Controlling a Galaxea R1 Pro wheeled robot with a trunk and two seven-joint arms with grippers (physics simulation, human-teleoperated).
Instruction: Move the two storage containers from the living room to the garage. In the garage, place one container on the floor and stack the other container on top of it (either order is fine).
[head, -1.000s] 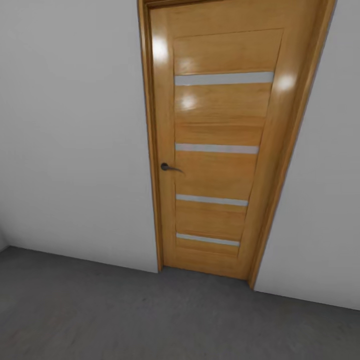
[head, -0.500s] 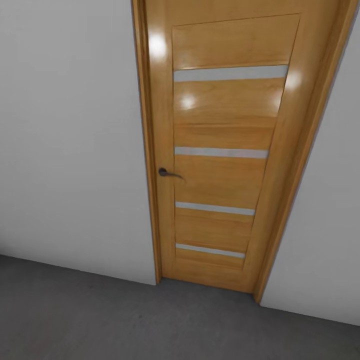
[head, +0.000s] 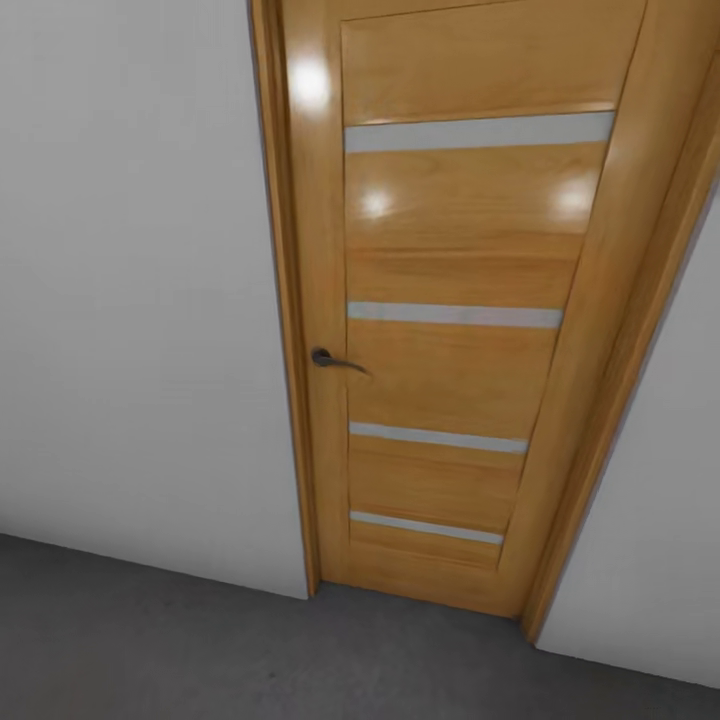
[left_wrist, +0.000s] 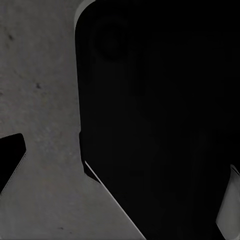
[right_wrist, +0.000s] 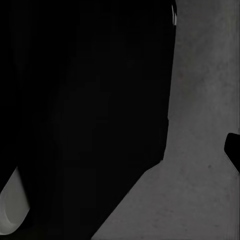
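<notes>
I'm facing a closed wooden door (head: 440, 330) with pale horizontal strips and a dark lever handle (head: 330, 360), set in a plain grey-white wall (head: 130, 300), with dark grey concrete floor (head: 150, 650) at its foot. That flooring suggests I'm in the garage, in the travelling part of the job rather than the stacking. Neither orange-red storage container appears before me, so I can't say where they sit. Both wrist cameras look down past dark parts of my own body to speckled concrete; I cannot tell how wide either hand stands or whether it holds anything. Next, I judge, I must get through this door, or turn away from it, to find the containers.
</notes>
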